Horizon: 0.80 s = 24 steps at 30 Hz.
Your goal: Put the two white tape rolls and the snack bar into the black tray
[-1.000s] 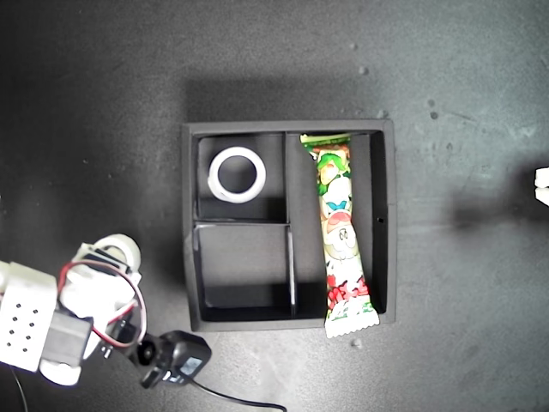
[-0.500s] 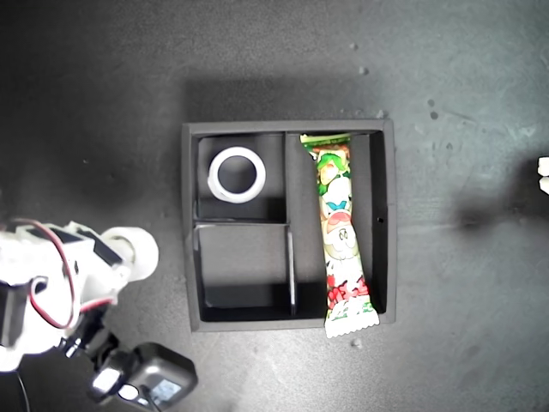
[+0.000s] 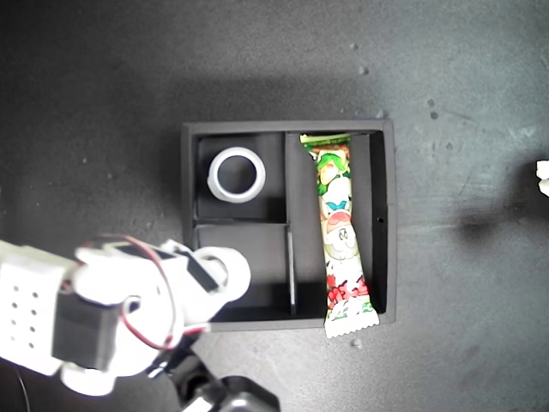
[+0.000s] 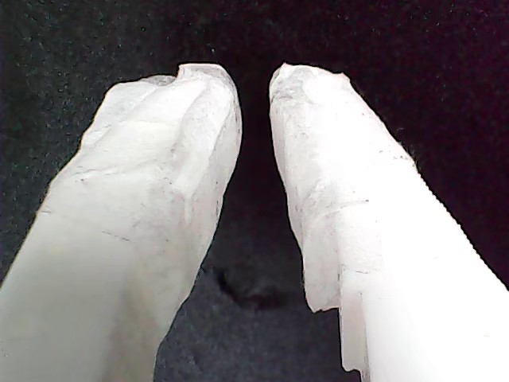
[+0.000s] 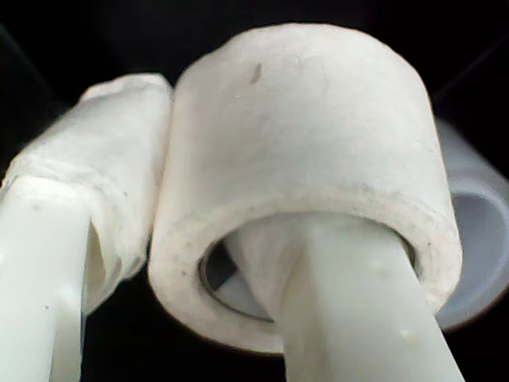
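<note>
My second gripper [image 5: 215, 263] pinches a tape roll [image 3: 225, 270] w/ one finger [image 5: 350, 318] through its hole, over the tray's [image 3: 388, 215] empty small box. My first gripper [image 4: 254, 87] is a bit open, holding nothing.

My second gripper [image 5: 191, 263] is clamped on a white tape roll [image 5: 306, 171], one finger [image 5: 350, 318] threaded through its core and the other [image 5: 87, 215] pressed against its outer wall. In the exterior view that arm reaches in from seven o'clock toward centre. My first gripper [image 4: 254, 87] holds nothing, its jaws slightly parted.
</note>
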Motion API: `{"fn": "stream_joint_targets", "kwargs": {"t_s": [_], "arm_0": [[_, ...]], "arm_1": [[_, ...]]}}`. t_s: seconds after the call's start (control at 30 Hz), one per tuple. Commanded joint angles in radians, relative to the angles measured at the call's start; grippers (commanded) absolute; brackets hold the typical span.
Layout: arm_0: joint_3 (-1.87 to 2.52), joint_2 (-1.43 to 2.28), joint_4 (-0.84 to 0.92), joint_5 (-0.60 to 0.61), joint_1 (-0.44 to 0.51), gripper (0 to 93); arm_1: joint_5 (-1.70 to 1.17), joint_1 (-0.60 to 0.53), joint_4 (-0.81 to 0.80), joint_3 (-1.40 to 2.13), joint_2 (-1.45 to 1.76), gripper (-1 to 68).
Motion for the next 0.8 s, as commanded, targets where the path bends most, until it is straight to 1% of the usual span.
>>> {"fn": "stream_joint_targets", "kwargs": {"t_s": [0.0, 0.07, 0.13, 0.2, 0.23, 0.27, 0.57, 0.77], "arm_0": [[-0.143, -0.107, 0.008, -0.002, -0.003, 0.0], [-0.272, -0.201, 0.081, -0.002, 0.002, 0.0], [-0.472, -0.322, 0.204, 0.0, 0.009, 0.0], [-0.787, -0.503, 0.38, 0.002, 0.017, 0.0], [-1.014, -0.626, 0.48, -0.003, 0.02, 0.1], [-1.209, -0.736, 0.525, 0.018, 0.023, 0.2], [-1.051, -0.65, 0.52, -0.014, 0.023, 22.1], [-0.836, -0.483, 0.52, -0.038, 0.025, 21.9]], "arm_1": [[-0.009, -0.011, 0.009, 0.012, 0.008, 2.8], [-0.009, -0.015, 0.009, 0.012, 0.008, 2.8], [-0.009, -0.017, 0.009, 0.012, 0.008, 2.8], [-0.009, -0.018, 0.009, 0.012, 0.008, 2.8], [-0.009, -0.018, 0.009, 0.012, 0.008, 2.8], [-0.009, -0.02, 0.009, 0.012, 0.008, 2.8], [-0.009, -0.023, 0.009, 0.012, 0.008, 2.8], [-0.009, -0.023, 0.009, 0.012, 0.008, 2.8]]}}
